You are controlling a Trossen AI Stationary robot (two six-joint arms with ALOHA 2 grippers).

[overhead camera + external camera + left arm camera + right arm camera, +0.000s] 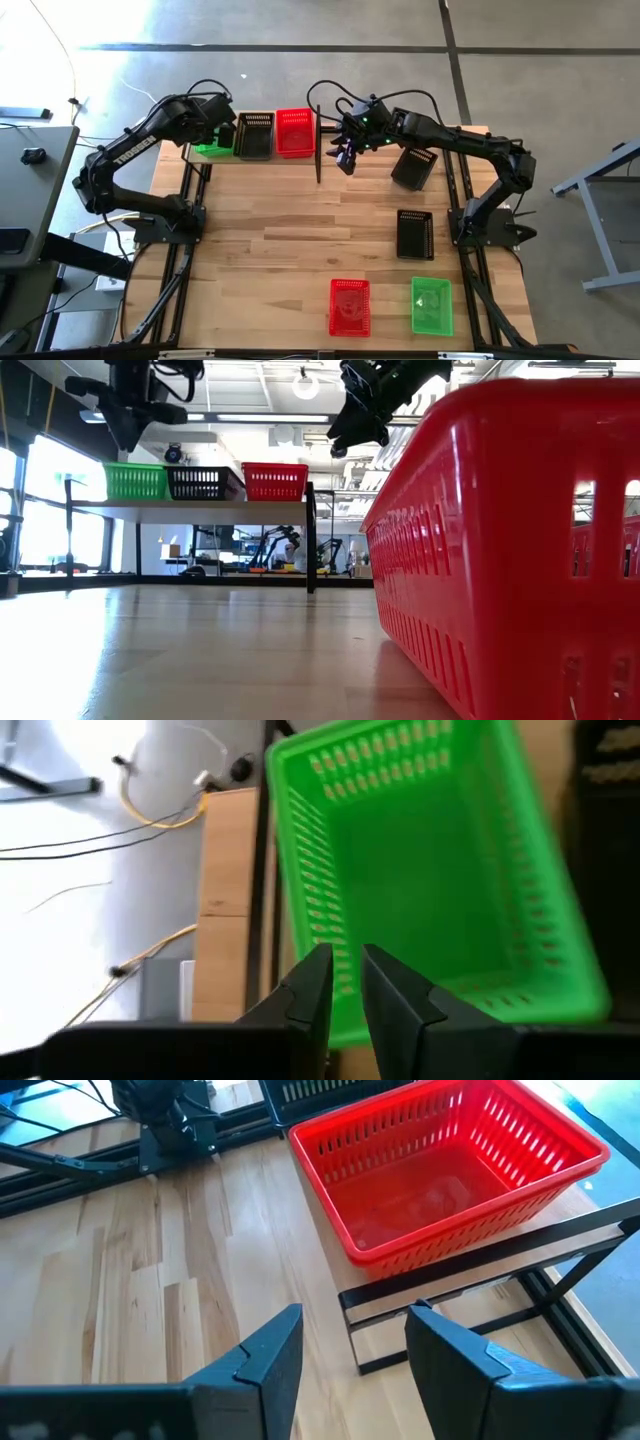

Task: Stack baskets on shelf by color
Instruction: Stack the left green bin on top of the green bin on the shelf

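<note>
Nearest the table's front edge we see a red basket and a green basket side by side on the tabletop, close but apart; the red one fills the right of the low view. Farther back on the right side lies a black basket flat on the wood; beyond it another black basket sits tilted, beside the right arm. Farther still we find the shelf along the far edge, carrying three baskets in a row: a green basket at the left end, a black shelf basket in the middle, a red shelf basket at the right end. Our left gripper hangs above the green shelf basket, over its near rim, with its fingers drawn narrow, only a slim gap between them, and nothing held; our right gripper hovers just off the shelf's right end, near the red shelf basket, with its fingers partly open and empty.
</note>
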